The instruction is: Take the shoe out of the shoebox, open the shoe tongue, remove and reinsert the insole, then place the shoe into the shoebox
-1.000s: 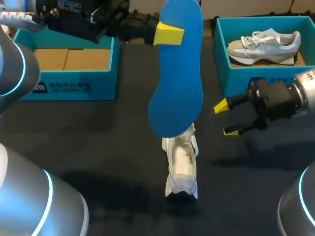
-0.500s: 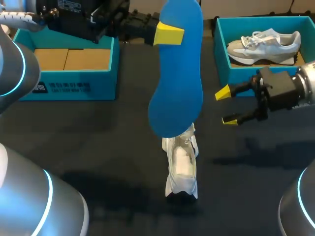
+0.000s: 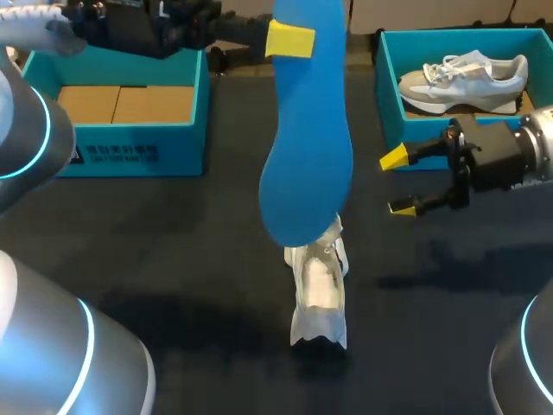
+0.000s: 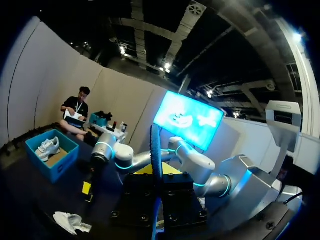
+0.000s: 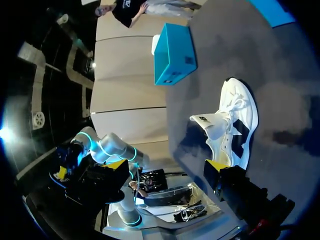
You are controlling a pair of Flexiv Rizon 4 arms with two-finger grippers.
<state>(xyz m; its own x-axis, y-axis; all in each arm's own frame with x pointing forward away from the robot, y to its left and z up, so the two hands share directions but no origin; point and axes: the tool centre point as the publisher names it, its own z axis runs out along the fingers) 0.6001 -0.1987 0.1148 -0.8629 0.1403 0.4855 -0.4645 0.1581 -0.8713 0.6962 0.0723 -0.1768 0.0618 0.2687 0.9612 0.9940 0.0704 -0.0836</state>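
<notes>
The left hand point(image 3: 290, 41) is closed on the blue insole point(image 3: 307, 147), with one yellow tip pressed flat against the insole's upper part. The insole hangs down from that grip. In the head view its rounded lower end overlaps the white shoe point(image 3: 318, 290), though how far above the shoe it hangs cannot be told. In the left wrist view the insole point(image 4: 156, 155) stands edge-on, straight out from between that hand's fingers. The white shoe stands on the dark surface point(image 3: 173, 242) below the left hand, apart from both hands, with its tongue pulled up and its mouth gaping. The right hand point(image 3: 399, 183) hovers over the surface with its two yellow-tipped fingers spread apart and nothing between them. The insole hangs off to the side of those fingertips, apart from them. In the right wrist view the white shoe point(image 5: 230, 125) lies ahead of that hand's fingers and shows dark side panels. Beside the left hand's arm sits an open shoebox point(image 3: 130, 151) in teal with its cardboard floor showing. Just behind the right hand is a second shoebox point(image 3: 389, 95), which holds a grey shoe point(image 3: 462, 79).
</notes>
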